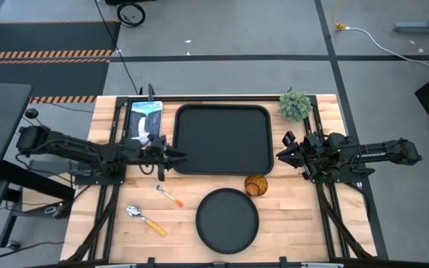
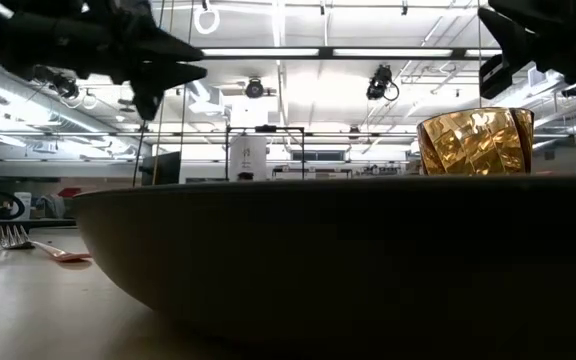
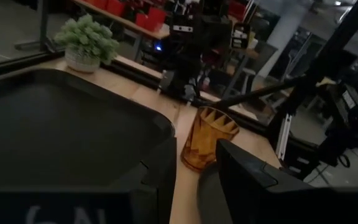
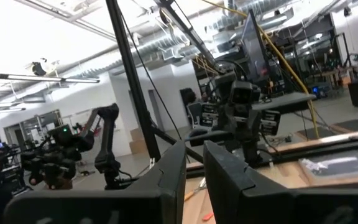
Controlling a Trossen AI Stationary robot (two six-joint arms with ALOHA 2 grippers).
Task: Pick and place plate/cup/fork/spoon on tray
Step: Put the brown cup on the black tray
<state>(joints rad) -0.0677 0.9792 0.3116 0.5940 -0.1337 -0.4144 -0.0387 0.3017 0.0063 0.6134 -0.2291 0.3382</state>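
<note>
The black rectangular tray [image 1: 222, 138] lies at the table's far middle; its near corner shows in the left wrist view [image 3: 55, 124]. The round black plate [image 1: 227, 218] lies near the front edge and fills the low view [image 2: 348, 260]. The amber cup [image 1: 255, 184] stands upright between the tray and the plate [image 3: 209, 140] [image 2: 475, 140]. The fork [image 1: 168, 195] [image 2: 28, 242] and the spoon [image 1: 145, 220] lie flat at the left front. My left gripper [image 1: 179, 156] [image 3: 196, 177] hovers open at the tray's left edge. My right gripper [image 1: 278, 153] [image 4: 195, 165] hovers at the tray's right edge, open by a narrow gap. Both are empty.
A small green plant [image 1: 295, 105] [image 3: 87, 40] stands at the tray's far right corner. A blue-white picture card [image 1: 146, 119] lies left of the tray. Bare wood shows between the fork and the plate and right of the plate.
</note>
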